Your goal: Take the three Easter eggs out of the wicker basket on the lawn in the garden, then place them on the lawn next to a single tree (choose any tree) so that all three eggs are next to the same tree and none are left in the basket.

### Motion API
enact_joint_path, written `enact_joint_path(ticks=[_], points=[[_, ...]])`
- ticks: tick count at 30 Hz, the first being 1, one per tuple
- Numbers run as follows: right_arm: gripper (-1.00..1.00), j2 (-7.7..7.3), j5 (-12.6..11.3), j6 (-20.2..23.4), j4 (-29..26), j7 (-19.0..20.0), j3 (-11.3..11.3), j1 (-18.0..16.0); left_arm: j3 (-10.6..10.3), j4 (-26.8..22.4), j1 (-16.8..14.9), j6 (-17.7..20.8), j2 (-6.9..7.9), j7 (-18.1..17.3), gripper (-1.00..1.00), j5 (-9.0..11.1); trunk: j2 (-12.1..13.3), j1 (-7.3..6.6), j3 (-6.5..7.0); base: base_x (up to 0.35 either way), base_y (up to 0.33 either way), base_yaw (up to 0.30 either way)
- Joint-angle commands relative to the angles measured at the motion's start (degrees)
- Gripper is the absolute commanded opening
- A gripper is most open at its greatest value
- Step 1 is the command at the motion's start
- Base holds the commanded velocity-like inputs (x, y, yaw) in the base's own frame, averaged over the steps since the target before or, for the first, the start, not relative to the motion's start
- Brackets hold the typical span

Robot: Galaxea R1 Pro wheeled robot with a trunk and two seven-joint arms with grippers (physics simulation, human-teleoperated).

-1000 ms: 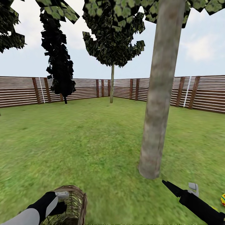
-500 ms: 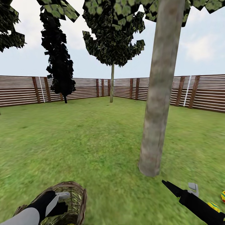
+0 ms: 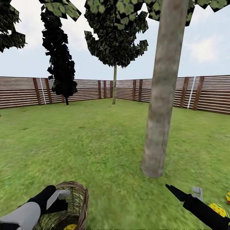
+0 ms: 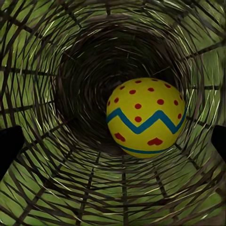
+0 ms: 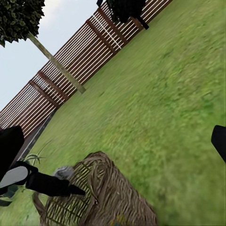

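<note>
Eggs (image 3: 218, 209) lie beside our chosen tree (image 3: 159, 121), so our left pincer (image 4: 113, 146), fingers spread and empty, faces the basket's (image 3: 78, 199) last egg (image 4: 145, 117).

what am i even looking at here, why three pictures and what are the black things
It is a simulated two-armed robot in a fenced garden. The wide picture is from its head camera; the other two are from cameras by each arm's tool. The black shapes are its arms: the left tool reaches into a wicker basket standing upright on the lawn. The left wrist picture looks down inside the basket at a yellow egg with a blue zigzag. The right tool hangs open and empty near a thick tree trunk, with two more eggs on the grass beside it.
</note>
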Motion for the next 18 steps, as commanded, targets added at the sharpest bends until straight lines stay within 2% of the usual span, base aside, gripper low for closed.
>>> enact_joint_path(ticks=[1, 5, 9, 18], points=[[1.0, 0.0, -0.23, 0.39, 0.0, 0.08, -0.04, -0.04, -0.44, -0.11, -0.24, 0.6, 0.03, 0.29, 1.0, 0.6, -0.44, 0.21, -0.25, 0.0, 0.0, 0.0], [1.0, -0.02, -0.21, 0.41, 0.0, 0.1, -0.03, -0.04, -0.47, -0.17, -1.68, 2.74, -0.05, 0.29, 1.0, 0.67, -2.04, 1.09, -0.97, 0.0, 0.0, 0.0], [1.0, -0.07, -0.2, 0.4, 0.0, 0.11, -0.03, -0.04, -0.56, -0.14, -2.87, 4.09, -0.08, 0.29, 1.0, 0.68, -2.18, 1.23, -1.85, 0.0, 0.0, 0.0], [1.0, -0.07, -0.28, 0.34, -0.05, 0.15, -0.1, -0.04, -0.65, -0.11, -3.29, 5.05, -0.2, 0.2, 1.0, 0.69, -2.3, 1.47, -3.84, 0.0, 0.0, 0.0]])
